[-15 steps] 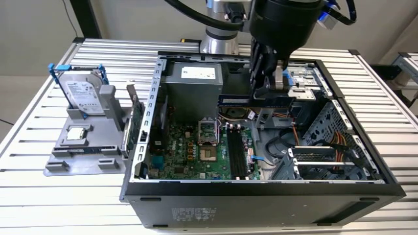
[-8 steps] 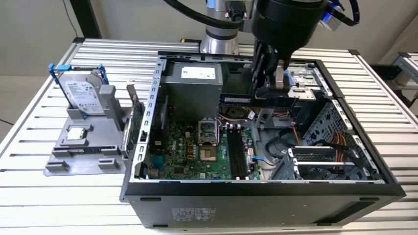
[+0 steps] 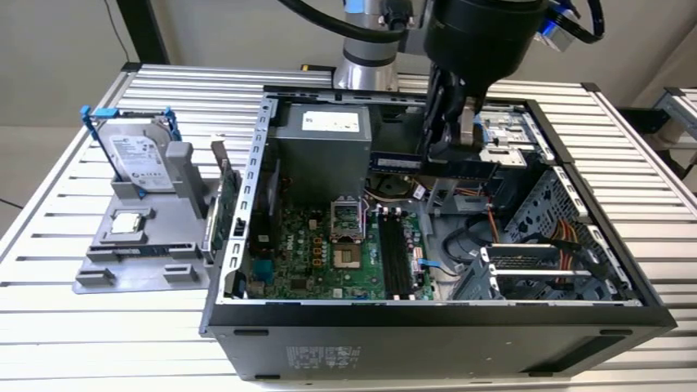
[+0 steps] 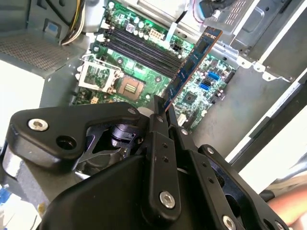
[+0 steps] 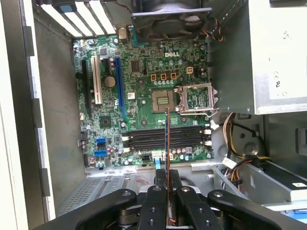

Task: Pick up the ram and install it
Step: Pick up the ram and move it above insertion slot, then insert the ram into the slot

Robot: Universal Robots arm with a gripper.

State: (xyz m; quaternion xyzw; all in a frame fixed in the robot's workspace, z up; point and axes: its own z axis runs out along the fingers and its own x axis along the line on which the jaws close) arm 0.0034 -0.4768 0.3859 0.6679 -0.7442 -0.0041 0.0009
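Silver arm joint (image 3: 365, 67), black wrist housing (image 3: 479, 37), black cables (image 3: 310, 18) — matte black fingers (image 5: 154, 211), silver screws (image 4: 167, 200).

— Where does the exterior view look from?

— From high above the worktop (image 3: 109, 327), beyond the edge nearest the open computer case (image 3: 436, 339), facing down and across it at middle range.

— And the wrist cameras?

— Both ride close, looking past the gripper (image 5: 167, 178) and the ram (image 5: 167, 139) it clamps, down into the case. The first faces the motherboard (image 5: 144, 96) squarely, the second aslant. All three views share that board.
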